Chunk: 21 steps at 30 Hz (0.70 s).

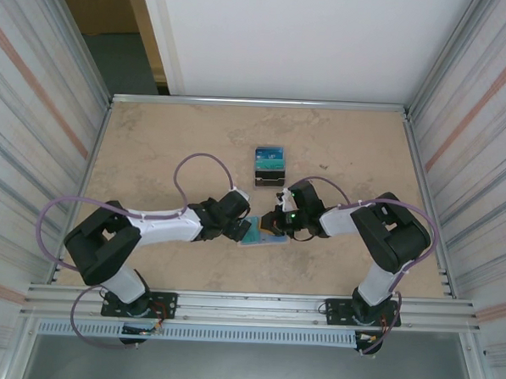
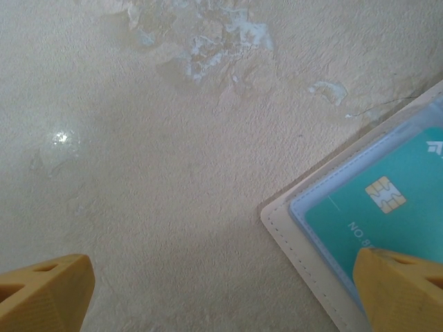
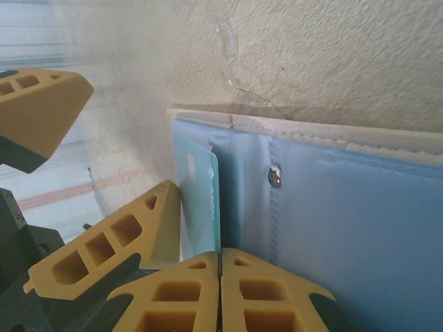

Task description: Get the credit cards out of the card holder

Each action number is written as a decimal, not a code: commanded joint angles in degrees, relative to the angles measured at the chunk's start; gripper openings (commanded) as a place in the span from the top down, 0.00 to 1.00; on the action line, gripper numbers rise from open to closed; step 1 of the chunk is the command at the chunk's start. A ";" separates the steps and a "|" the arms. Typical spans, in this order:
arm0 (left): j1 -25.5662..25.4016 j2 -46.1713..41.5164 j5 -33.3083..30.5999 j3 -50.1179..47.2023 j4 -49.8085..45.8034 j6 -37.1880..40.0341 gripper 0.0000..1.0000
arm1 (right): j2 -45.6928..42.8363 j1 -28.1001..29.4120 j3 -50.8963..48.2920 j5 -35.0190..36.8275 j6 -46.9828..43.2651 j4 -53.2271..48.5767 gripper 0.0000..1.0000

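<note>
Two claws meet nose to nose over the card holder [image 1: 263, 239], mid-counter [image 1: 154, 133], in the overhead view. The arms cover most of the holder there; just a teal part and a pale blue part show.

Left claw [image 1: 241, 230]: wide open. In its wrist view both yellow fingertips [image 2: 41, 294] are cut off at the bottom corners. The right-hand tip overlaps the holder's white stitched edge. A teal card [image 2: 408, 207] with a gold chip sits under the clear sleeve, cropped by the frame. Its print is partly readable, nothing more.

Right claw [image 3: 220, 270]: pinched shut, tips pressed flat together. The teal card stands up out of the blue pocket and its near edge runs straight into the seam between the tips. That reads as a grip on the card, though the contact line itself is hidden behind the fingertips. One left-claw finger sits just beside the card's other face. A small metal rivet [image 3: 275, 176] shows on the holder's spine.

Farther back on the counter, well apart from the holder, lies a small stack of teal-blue cards [image 1: 269, 167] with a dark end. It's too small to count or tell what the dark part is.
</note>
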 commanded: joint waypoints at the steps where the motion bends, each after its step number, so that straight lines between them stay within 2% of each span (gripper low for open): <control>1: -0.30 1.75 -0.46 0.37 -4.51 -0.25 0.03 | -2.06 -0.86 -1.13 -0.62 0.97 0.50 0.93; 21: -0.31 3.60 -1.41 1.52 -5.69 0.20 0.04 | -3.25 -2.66 -3.49 -2.15 2.35 3.90 0.93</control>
